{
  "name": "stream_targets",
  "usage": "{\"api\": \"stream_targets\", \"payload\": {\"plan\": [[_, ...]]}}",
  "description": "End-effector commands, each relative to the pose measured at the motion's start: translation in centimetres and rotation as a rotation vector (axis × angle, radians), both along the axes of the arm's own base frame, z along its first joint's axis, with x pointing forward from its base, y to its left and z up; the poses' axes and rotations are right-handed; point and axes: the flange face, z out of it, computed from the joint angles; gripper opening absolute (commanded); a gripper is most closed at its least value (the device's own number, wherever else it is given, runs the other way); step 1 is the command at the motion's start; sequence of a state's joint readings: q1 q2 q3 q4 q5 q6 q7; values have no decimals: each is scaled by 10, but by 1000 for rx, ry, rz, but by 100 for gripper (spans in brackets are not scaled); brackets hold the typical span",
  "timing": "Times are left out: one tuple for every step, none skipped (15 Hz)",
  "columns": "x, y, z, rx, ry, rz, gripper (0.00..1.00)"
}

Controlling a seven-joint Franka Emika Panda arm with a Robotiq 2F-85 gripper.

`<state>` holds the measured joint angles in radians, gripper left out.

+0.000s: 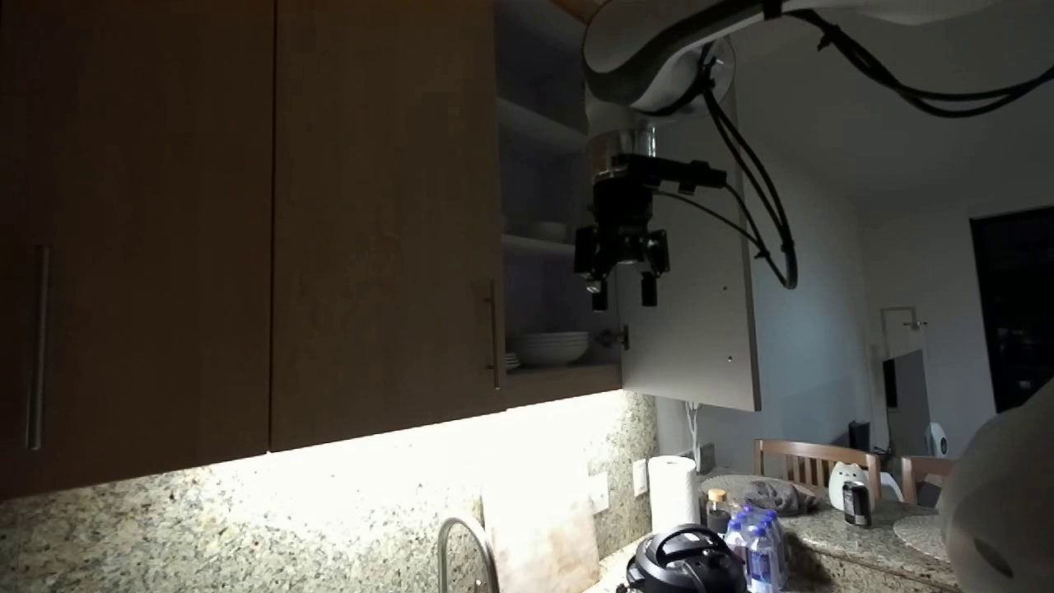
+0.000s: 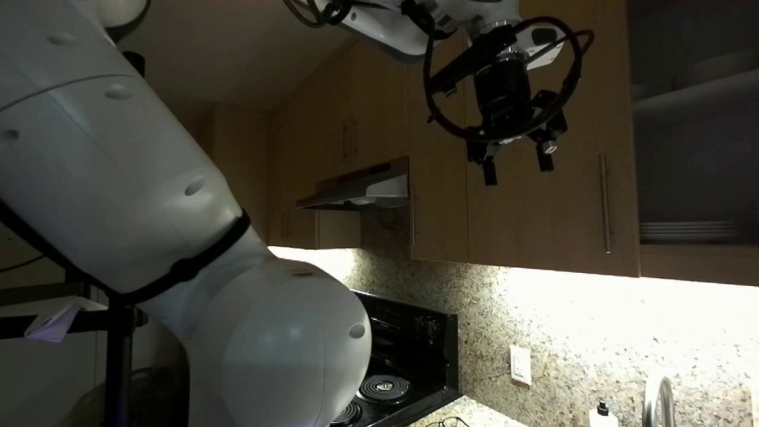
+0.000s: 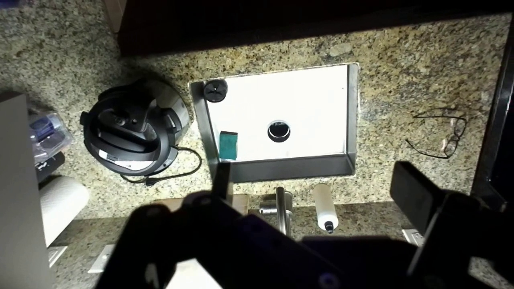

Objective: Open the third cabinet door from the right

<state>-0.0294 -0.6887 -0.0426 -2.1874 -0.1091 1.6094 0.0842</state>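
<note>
The third cabinet door from the right point(image 2: 439, 196) is a tall, narrow brown wood upper door, closed. Its slim vertical metal bar handle point(image 2: 413, 216) is on the edge toward the range hood. The door point(image 1: 140, 206) and handle point(image 1: 37, 346) also show at the left in an exterior view. My gripper point(image 2: 517, 166) points down, open and empty. It hangs in front of the wider closed door beside it, apart from the handles. In an exterior view the gripper point(image 1: 624, 294) appears before the open shelves. In the wrist view its fingers point(image 3: 317, 180) are wide apart above the counter.
The wider closed door point(image 1: 383, 222) has its handle point(image 1: 494, 333) beside open shelves with bowls point(image 1: 550, 350). The rightmost door point(image 1: 696, 329) stands swung open. A range hood point(image 2: 362, 187) juts out. A sink point(image 3: 353, 120), faucet point(image 3: 281, 208) and black pot point(image 3: 132, 128) are below.
</note>
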Motion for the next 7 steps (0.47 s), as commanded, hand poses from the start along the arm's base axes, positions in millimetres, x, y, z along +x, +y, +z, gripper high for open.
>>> {"api": "stream_targets", "payload": {"plan": [[1,-1,-6,9,6,-1,100],[2,-2,-11,12,12,-2,100],[2,-2,-13,14,14,-3,100],[2,-2,-13,14,14,-3,100],[2,-2,-12,14,14,-3,100],[2,-2,-12,15,13,-3,100],[2,-2,-12,15,13,-3,100]]}}
